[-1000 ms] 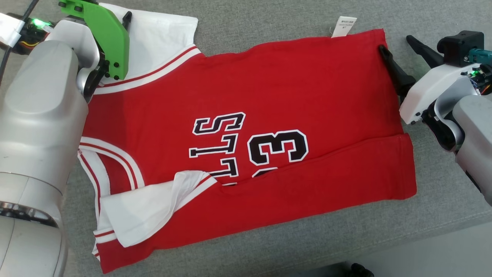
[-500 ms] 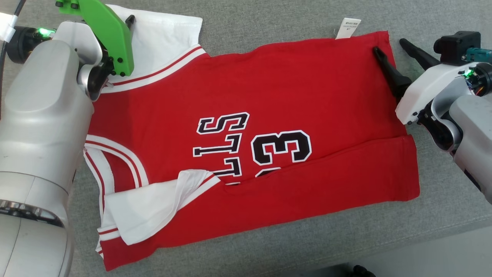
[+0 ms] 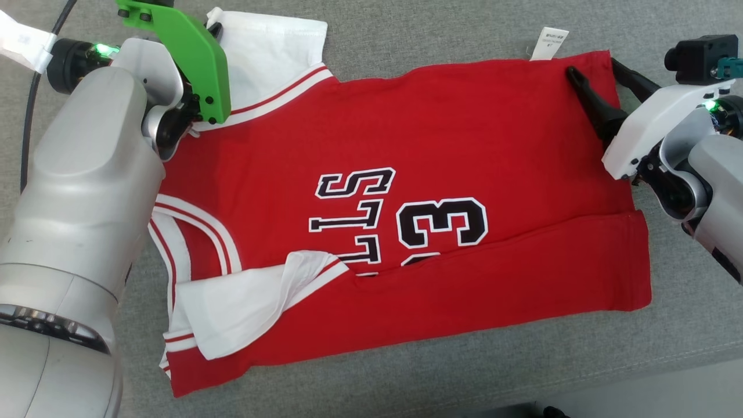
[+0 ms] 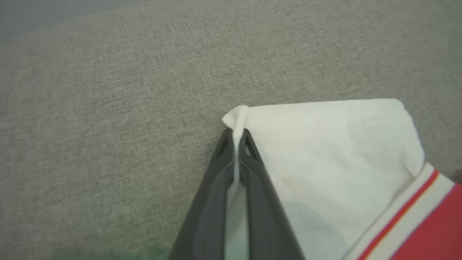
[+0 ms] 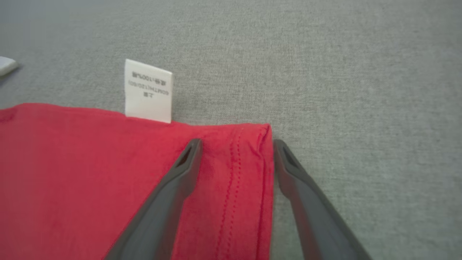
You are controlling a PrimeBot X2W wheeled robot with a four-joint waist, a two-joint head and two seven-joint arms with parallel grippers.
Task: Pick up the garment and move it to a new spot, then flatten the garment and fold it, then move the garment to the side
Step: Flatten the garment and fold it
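Two grippers: the left gripper [image 4: 235, 137] has its dark fingers pressed together on a thin peak of cloth at the corner of the far white sleeve [image 4: 325, 151]. The right gripper [image 5: 236, 144] has its fingers spread, one over the red cloth and the other over the grey surface just beside the hem.
Where the garment lies: the red knit jersey with white sleeves [image 3: 441, 139] is spread on the grey woven cushion [image 3: 406, 29], neck end left and hem right. Its near strip [image 3: 499, 273] is folded over onto the front and covers part of the print.
Risk, left pinch: only a small tip of sleeve sits between the pads, so it may slide out once the shirt's weight pulls on it.
Risk, right corner: closing from this straddle could bunch the hem or catch the top layer alone. Whether the fingertips touch the cloth I cannot tell.
Risk, uneven lift: with one end gripped and the other not, a pull from the left would likely drag and skew the jersey and could undo the near fold.
Risk, near sleeve: the crumpled near white sleeve [image 3: 244, 307] could end up as a lump inside any further fold.
Cloth: soft, matte, limp knit, with a stitched hem and red-and-white striped trim at the armholes.
Print: black characters edged in white [image 3: 441, 223], flat on the cloth.
Label: small white rectangular care tag [image 5: 148, 90], sticking out past the far edge near the right corner.
Cushion: coarse grey weave, likely to grip the cloth a little.
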